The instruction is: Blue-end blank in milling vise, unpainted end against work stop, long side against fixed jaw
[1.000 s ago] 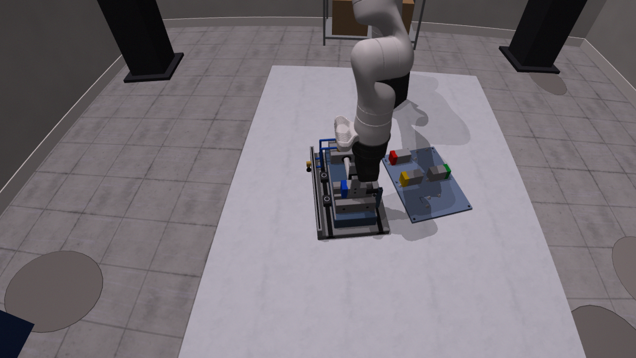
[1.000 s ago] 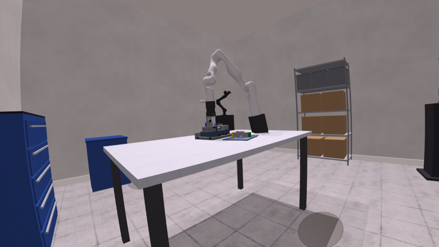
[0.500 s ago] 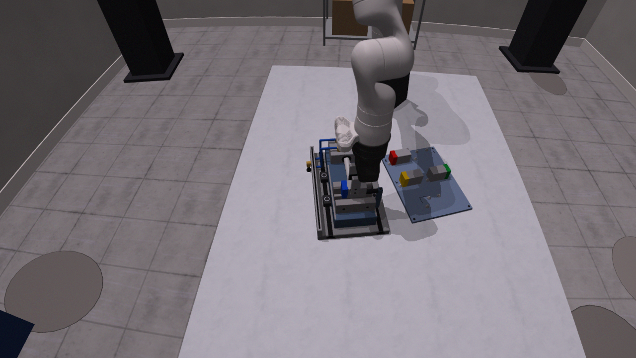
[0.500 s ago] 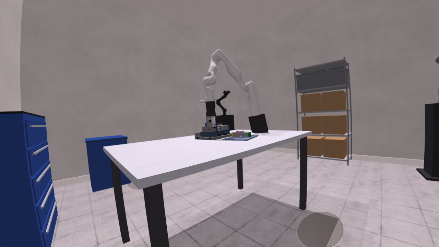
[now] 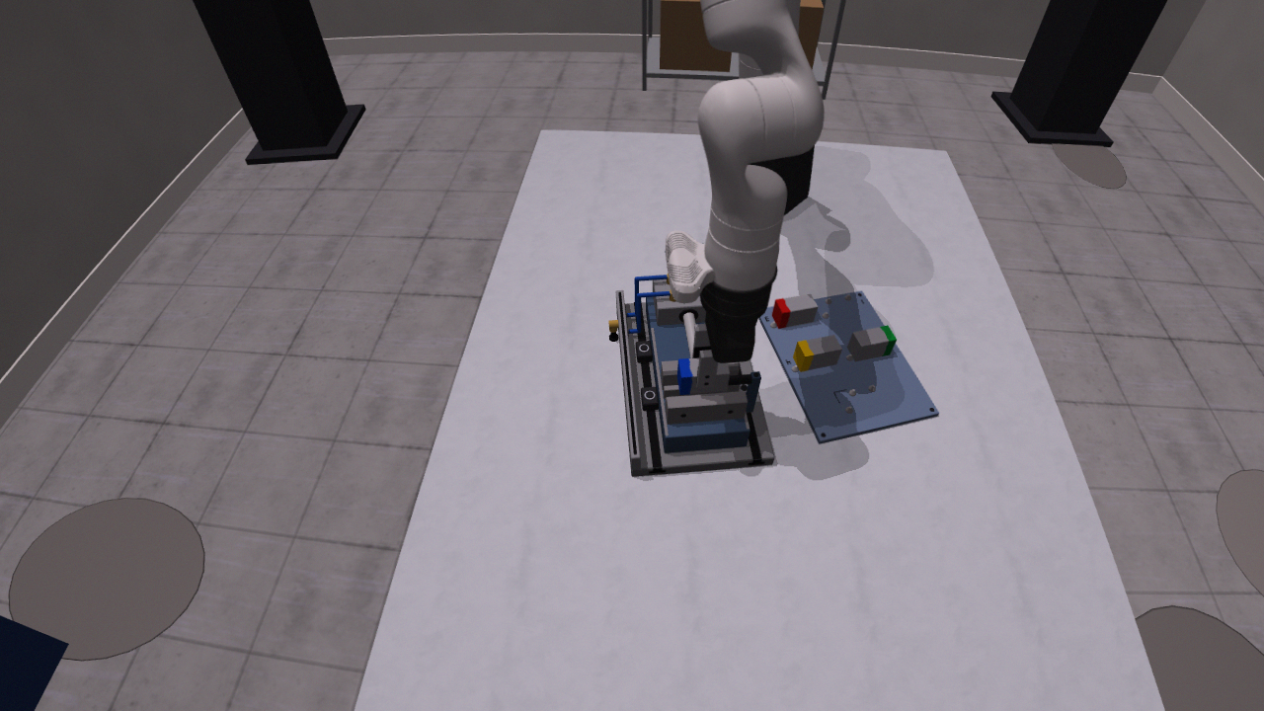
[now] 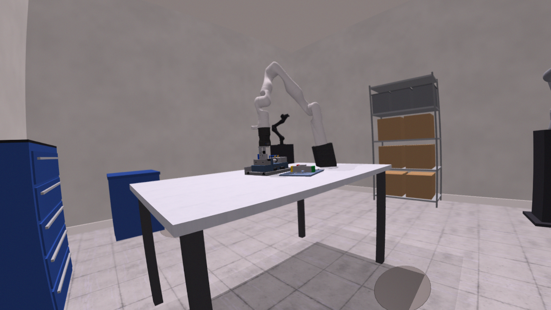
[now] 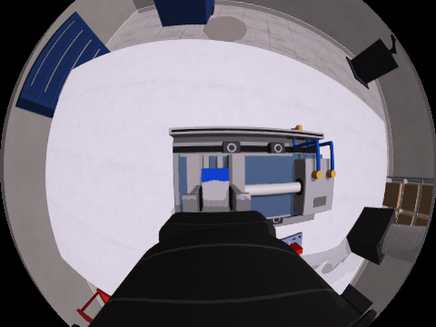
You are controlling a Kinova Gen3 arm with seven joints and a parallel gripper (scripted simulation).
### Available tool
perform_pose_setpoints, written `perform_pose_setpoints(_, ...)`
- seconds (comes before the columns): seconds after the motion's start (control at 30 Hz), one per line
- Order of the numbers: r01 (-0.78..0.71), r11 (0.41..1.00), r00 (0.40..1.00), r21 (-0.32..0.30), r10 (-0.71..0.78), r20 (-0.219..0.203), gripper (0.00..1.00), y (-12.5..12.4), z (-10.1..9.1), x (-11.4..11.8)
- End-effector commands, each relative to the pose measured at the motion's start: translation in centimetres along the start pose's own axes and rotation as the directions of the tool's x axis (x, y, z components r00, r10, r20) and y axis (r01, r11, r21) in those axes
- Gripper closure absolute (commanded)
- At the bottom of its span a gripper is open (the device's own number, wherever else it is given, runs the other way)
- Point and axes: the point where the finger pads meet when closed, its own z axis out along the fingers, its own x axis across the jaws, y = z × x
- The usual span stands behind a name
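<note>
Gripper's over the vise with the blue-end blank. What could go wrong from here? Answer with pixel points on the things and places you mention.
1. The pincer (image 7: 215,193) is shut on the blue-ended blank (image 5: 684,376) (image 7: 215,187) right by the vise jaws; a finger could catch a jaw.
2. The black gripper body hides the unpainted end in the wrist view, so a gap at the work stop might go unnoticed.
3. If the blank tilts on release, it may not sit flat.

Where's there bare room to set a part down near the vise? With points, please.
Tabletop (image 5: 530,530) left of the vise base (image 5: 702,459) in the top view, and below it. Plate (image 5: 893,397): only its lower part, below the yellow-ended blank (image 5: 817,354); small pegs there. Crowded: between vise jaws.
</note>
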Motion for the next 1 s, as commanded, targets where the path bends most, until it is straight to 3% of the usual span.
perform_pose_setpoints(0.0, -0.001, 1.0, 1.0, 0.001, 0.001, 0.002, 1.0, 0.0, 0.02, -0.09)
perform_pose_setpoints(0.97, 0.0, 1.0, 1.0, 0.001, 0.0, 0.002, 1.0, 0.07, 0.12, -0.11)
